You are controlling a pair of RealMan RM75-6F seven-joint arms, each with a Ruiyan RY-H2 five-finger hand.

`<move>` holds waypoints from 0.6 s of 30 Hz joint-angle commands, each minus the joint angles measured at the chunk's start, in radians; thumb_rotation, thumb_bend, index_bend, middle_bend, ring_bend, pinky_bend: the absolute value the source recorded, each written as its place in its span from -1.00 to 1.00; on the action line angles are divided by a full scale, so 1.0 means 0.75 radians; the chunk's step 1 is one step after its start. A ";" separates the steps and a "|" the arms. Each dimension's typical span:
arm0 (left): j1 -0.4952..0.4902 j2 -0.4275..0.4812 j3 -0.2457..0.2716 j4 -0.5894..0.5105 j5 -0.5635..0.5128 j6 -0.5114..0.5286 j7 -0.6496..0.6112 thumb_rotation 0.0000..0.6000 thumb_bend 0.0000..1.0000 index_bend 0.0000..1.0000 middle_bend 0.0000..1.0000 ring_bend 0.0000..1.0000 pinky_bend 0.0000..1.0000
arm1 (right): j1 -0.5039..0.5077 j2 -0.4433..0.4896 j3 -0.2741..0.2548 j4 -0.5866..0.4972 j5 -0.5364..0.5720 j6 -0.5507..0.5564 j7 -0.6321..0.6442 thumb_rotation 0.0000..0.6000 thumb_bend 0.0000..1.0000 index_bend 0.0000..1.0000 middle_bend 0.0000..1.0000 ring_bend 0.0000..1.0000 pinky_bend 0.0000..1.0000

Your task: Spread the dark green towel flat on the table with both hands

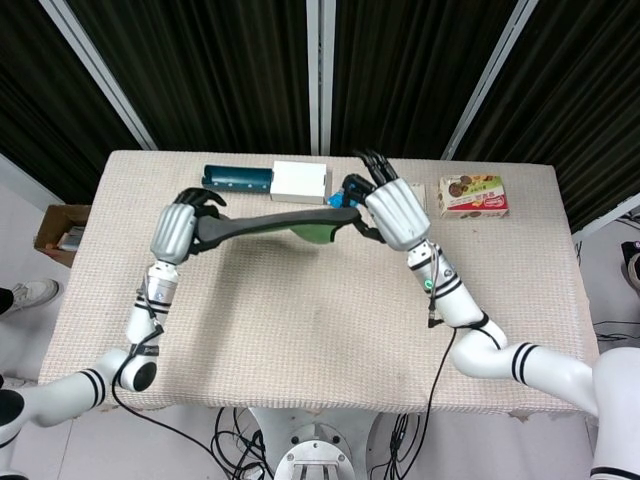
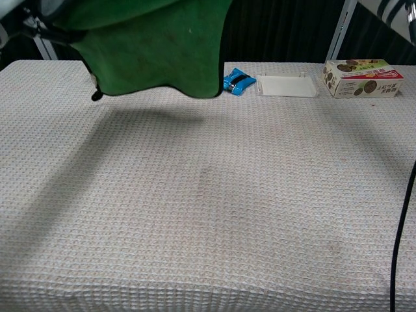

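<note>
Both arms are glossy white tubes with rounded elbows, ringed by black bands near the joints. The forearms narrow into silver metallic wrist sections with dark collars. The left hand (image 1: pixel 178 228) has a silver-grey shell on its back and black fingers; the right hand (image 1: pixel 397 213) is built the same, with black fingers (image 1: pixel 372 162). A thin black cable runs along each forearm, and a small green light shows near the right wrist.

Dark green towel (image 2: pixel 156 52), beige waffle-weave table (image 2: pixel 214 214)

dark pleated curtain (image 1: pixel 210 70) behind a beige woven-cloth table (image 1: pixel 320 330)
</note>
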 commanded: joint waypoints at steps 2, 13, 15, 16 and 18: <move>0.042 -0.091 0.160 0.132 0.151 0.040 0.125 1.00 -0.14 0.38 -0.26 -0.45 -0.56 | -0.064 -0.021 -0.132 0.040 -0.111 -0.010 0.087 1.00 0.02 0.56 -0.31 -1.00 -1.00; 0.169 -0.068 0.348 0.084 0.283 0.060 0.289 1.00 -0.14 0.21 -0.33 -0.47 -0.57 | -0.121 -0.003 -0.253 -0.045 -0.235 -0.026 0.160 1.00 0.02 0.56 -0.30 -1.00 -1.00; 0.195 -0.062 0.366 0.078 0.294 0.069 0.300 1.00 -0.14 0.18 -0.34 -0.48 -0.57 | -0.121 0.000 -0.270 -0.067 -0.256 -0.041 0.152 1.00 0.02 0.56 -0.30 -1.00 -1.00; 0.205 -0.062 0.372 0.079 0.299 0.075 0.309 1.00 -0.14 0.17 -0.35 -0.48 -0.57 | -0.120 0.001 -0.276 -0.074 -0.265 -0.049 0.141 1.00 0.02 0.56 -0.31 -1.00 -1.00; 0.229 -0.062 0.385 0.085 0.312 0.090 0.328 1.00 -0.14 0.13 -0.37 -0.50 -0.57 | -0.117 0.004 -0.288 -0.092 -0.281 -0.067 0.118 1.00 0.02 0.56 -0.31 -1.00 -1.00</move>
